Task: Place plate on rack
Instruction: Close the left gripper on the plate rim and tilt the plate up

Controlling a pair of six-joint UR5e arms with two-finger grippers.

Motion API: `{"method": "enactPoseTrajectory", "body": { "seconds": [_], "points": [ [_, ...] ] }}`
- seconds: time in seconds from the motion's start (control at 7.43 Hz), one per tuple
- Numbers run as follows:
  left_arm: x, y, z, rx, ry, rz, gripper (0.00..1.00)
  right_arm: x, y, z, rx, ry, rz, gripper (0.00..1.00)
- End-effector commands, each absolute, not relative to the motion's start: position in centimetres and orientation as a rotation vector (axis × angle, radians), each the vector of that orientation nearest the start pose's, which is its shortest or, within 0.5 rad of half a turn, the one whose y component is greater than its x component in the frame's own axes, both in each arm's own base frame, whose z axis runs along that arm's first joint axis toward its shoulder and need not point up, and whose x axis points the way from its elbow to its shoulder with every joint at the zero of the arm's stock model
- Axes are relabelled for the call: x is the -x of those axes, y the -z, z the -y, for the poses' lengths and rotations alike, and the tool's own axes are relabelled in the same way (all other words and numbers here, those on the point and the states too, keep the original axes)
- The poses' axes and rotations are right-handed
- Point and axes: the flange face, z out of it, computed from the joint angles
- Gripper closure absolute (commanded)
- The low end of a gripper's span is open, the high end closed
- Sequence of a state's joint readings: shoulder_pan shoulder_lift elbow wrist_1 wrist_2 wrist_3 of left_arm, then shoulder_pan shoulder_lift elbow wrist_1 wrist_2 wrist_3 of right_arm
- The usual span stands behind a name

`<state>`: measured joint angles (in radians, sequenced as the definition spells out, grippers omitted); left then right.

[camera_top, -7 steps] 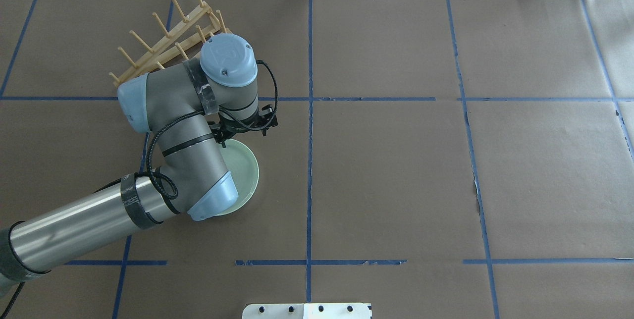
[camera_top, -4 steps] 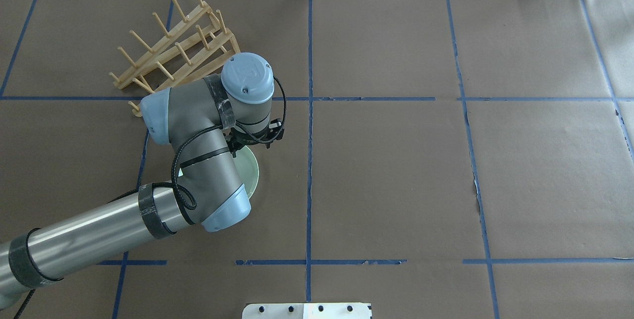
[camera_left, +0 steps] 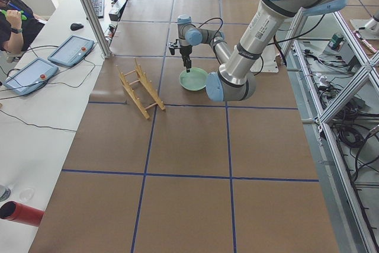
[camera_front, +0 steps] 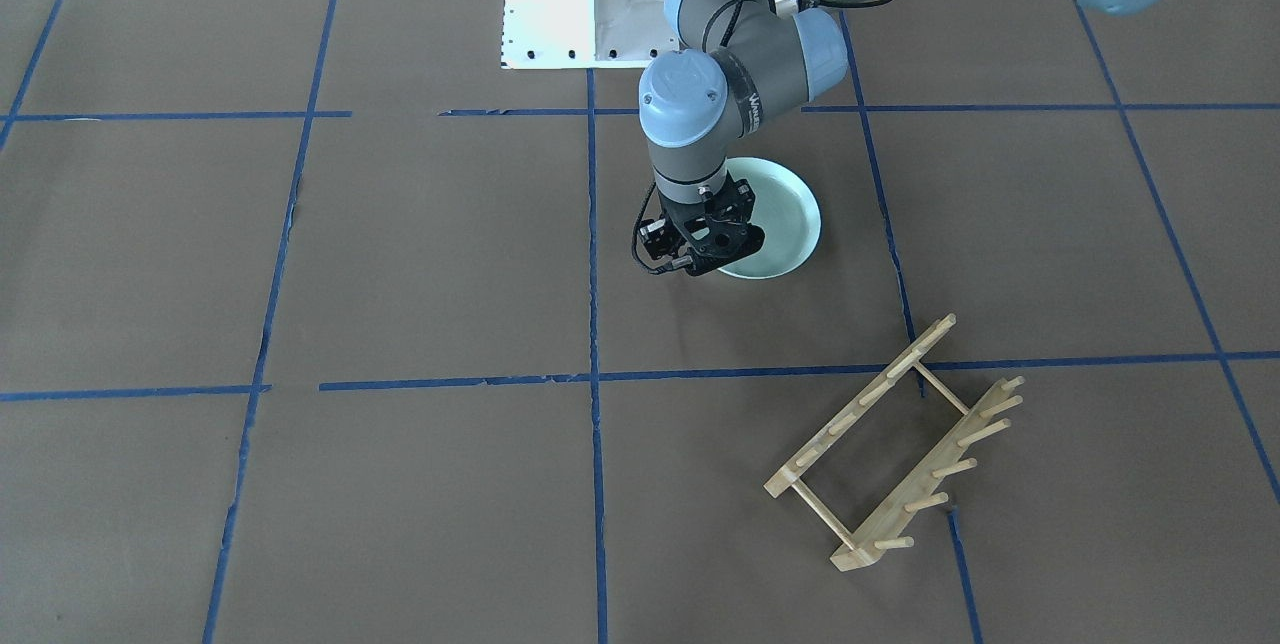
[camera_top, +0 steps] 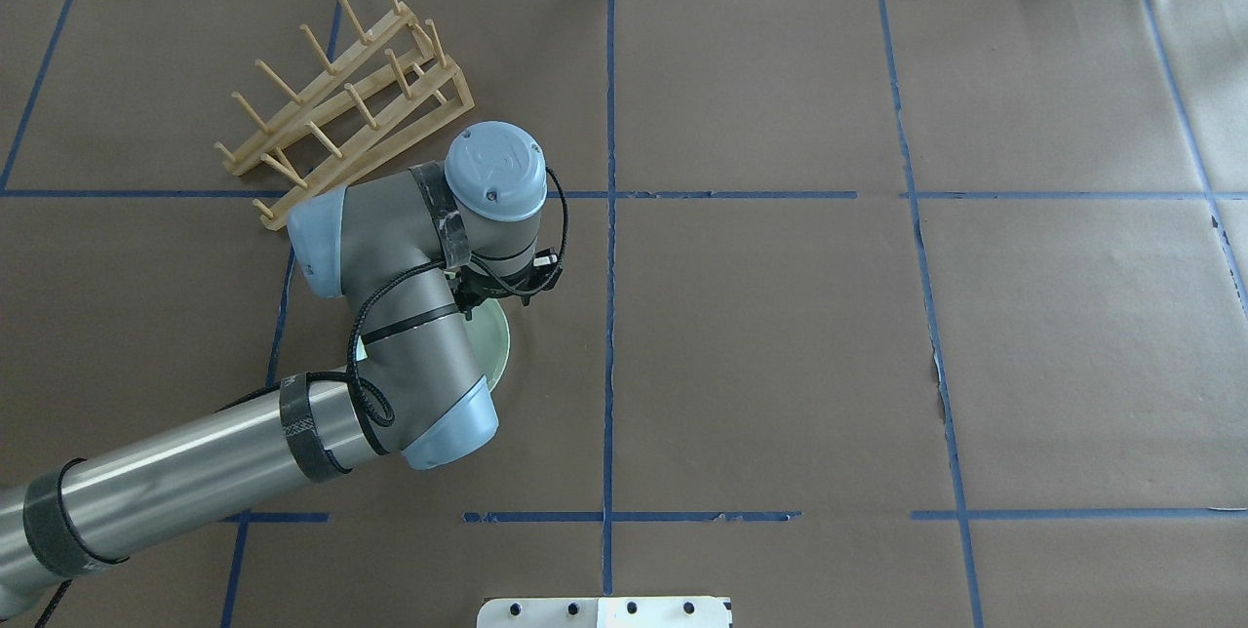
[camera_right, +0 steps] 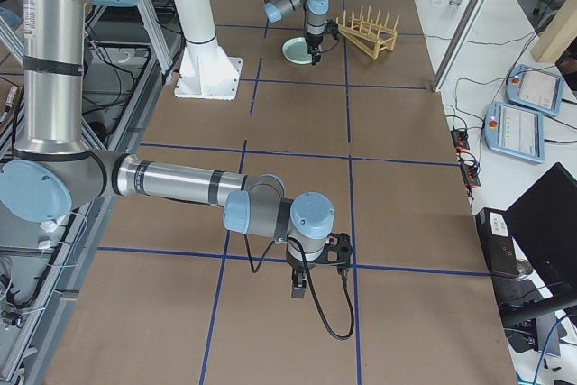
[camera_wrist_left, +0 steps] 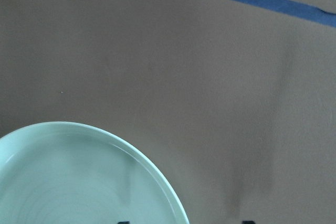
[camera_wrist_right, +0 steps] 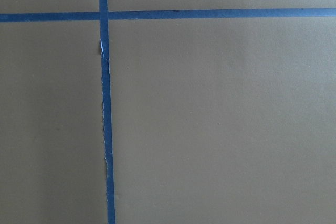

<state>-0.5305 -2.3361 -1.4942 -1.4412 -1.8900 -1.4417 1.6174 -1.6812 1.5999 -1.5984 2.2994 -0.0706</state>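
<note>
Swung clear of the rack (camera_top: 341,111), my left gripper (camera_front: 712,259) now hangs over the rim of the plate (camera_front: 785,209), which lies flat on the desk (camera_front: 400,254) apart from the rack, fingers spread and empty; I judge the glossy plate stiff, slippery and breakable, best pinched at its raised rim.

The brown-papered tabletop (camera_top: 780,365) is crossed by blue tape lines (camera_top: 608,365); two tablets (camera_left: 71,50) lie on a white side bench (camera_left: 41,117).
</note>
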Motion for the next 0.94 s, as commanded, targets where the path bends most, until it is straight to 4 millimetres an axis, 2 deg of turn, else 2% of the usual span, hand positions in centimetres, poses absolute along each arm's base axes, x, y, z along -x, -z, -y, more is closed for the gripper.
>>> {"method": "enactPoseTrajectory", "body": {
  "seconds": [0.0,0.4,0.54,0.67,0.81],
  "points": [
    [-58.57,-24.89,45.04,0.119,0.284,-0.626,0.32,-8.76,-70.15,43.14,0.061,-0.018,0.733,0.0],
    [-58.65,-25.24,44.81,0.119,0.277,-0.63,0.47,-8.76,-70.15,43.14,0.061,-0.018,0.733,0.0],
    [-58.66,-25.01,44.8,0.113,0.273,-0.649,0.48,-8.76,-70.15,43.14,0.061,-0.018,0.733,0.0],
    [-58.6,-24.73,44.7,0.116,0.269,-0.659,0.78,-8.69,-70.15,43.15,0.061,-0.016,0.733,0.0],
    [-58.39,-24.29,44.68,0.116,0.269,-0.667,1.0,-8.69,-70.15,43.16,0.062,-0.018,0.733,0.0]
  ]
}}
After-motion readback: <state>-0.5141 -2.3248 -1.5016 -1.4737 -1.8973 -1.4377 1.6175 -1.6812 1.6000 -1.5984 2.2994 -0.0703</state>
